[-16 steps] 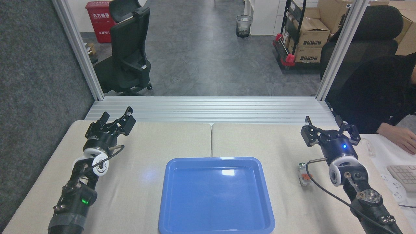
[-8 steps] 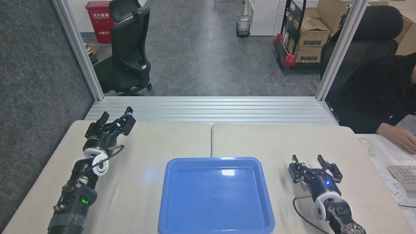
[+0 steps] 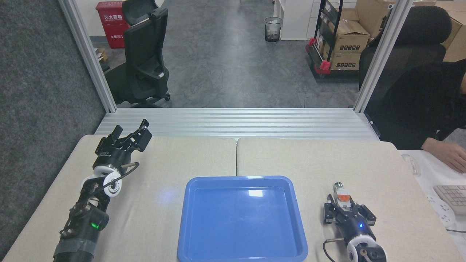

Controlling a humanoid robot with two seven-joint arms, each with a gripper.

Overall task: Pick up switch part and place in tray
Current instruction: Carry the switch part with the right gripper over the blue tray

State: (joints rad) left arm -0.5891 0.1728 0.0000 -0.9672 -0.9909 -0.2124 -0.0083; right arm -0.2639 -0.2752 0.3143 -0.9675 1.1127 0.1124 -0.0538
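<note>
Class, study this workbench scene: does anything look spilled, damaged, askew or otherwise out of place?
Nothing stands out. The blue tray sits flat and empty on the table, the switch part lies just right of it between the right gripper fingers, and the left gripper rests apart.

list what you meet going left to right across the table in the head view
black left gripper → glossy blue rectangular plastic tray → black right gripper, which is around the small white switch part with orange middle and silver collar → a person's hand resting at the far right edge
</note>
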